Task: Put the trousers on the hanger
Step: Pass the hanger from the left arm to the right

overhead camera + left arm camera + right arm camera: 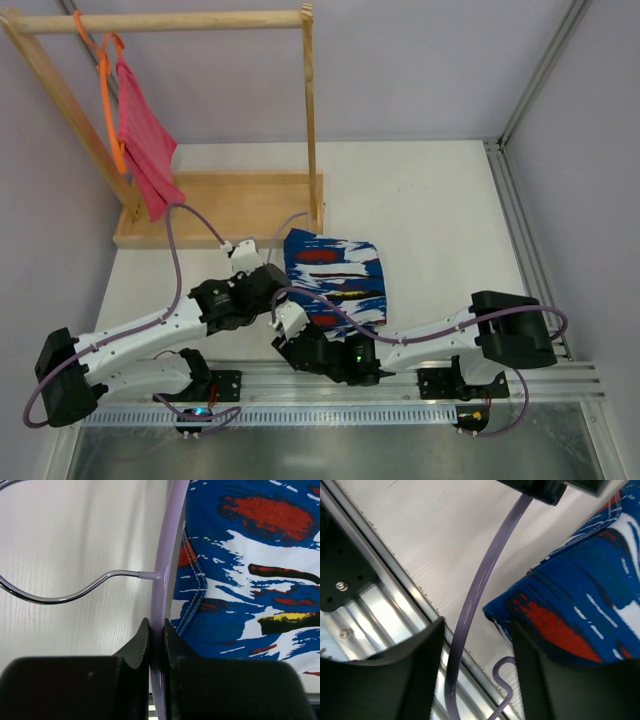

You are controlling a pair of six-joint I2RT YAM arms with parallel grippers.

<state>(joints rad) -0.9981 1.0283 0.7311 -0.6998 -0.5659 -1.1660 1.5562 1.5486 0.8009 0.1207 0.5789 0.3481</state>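
Two arms sat low over the desk [430,200]. Trousers [335,278] lay folded on it, near the wooden rack's base [220,205]. Hanger [164,555] ran along the trousers' edge, hook pointing away from the cloth. Left gripper [156,630] was pinched onto the hanger's arm. Right gripper [477,625] stood spread, hanger arm passing between its fingers with gaps either side

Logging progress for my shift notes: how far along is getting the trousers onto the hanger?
Done: the left hand is clamped on the hanger. In hand: the right hand is open, the hanger's arm running between its fingers beside the trousers, gripping nothing. Left: the trousers lie folded on the table, not yet draped over it.
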